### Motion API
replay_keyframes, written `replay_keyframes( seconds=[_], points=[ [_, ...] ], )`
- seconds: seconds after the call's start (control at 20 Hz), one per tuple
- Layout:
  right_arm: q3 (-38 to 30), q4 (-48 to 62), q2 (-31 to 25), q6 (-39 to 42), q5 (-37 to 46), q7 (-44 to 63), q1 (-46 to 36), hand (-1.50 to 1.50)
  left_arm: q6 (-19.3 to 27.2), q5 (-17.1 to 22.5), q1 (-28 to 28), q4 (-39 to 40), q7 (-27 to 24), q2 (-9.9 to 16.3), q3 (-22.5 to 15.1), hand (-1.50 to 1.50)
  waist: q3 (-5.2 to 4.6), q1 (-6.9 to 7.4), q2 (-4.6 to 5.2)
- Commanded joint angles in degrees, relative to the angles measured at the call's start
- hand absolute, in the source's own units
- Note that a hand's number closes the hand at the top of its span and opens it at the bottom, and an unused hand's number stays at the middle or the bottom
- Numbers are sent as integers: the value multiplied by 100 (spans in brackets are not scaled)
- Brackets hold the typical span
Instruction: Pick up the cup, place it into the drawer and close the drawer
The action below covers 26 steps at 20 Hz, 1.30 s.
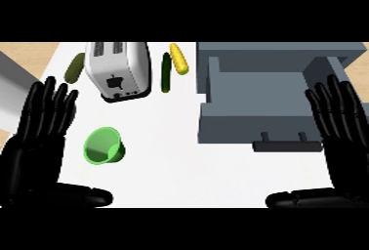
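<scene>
Both hands are spread flat with straight fingers, holding nothing: left hand [36, 132] at the left edge, right hand [338, 127] at the right, overlapping the open drawer [252, 124]. Just right of the left hand, the green cup [104, 145] stands upright on the counter [180, 166], mouth facing up, beyond it a toaster [117, 70]

We find no text, label, brand, number or sign that can be read anywhere here. The toaster [119, 70] near the counter's far edge carries only a dark lever and small dark marks on its front face, which we cannot make out as letters or figures. The green cup [104, 145] and the grey drawer [270, 100] bear no writing.
</scene>
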Motion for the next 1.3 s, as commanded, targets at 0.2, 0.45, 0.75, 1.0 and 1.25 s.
replay_keyframes(
  seconds=[0.2,0.45,0.75,1.0,1.25],
  points=[
    [49,196,100,126,20,-187,180,-150,-84,395,-175,271,87,-26,255,-150,-5,-9,-4],
    [166,430,164,-4,263,-59,-275,-150,163,18,-44,477,-322,-305,-271,-150,-6,0,-1],
    [-387,210,-99,245,-415,280,-441,-150,122,94,-516,811,-12,-109,178,-150,-6,-16,-1],
    [-93,-69,50,-36,-33,542,-499,-150,169,-21,-95,622,34,-203,-46,-150,-6,-6,-5],
    [-526,350,-110,128,-318,300,-656,-150,-178,296,411,882,-380,-96,275,-150,-7,8,-3]
  ],
)
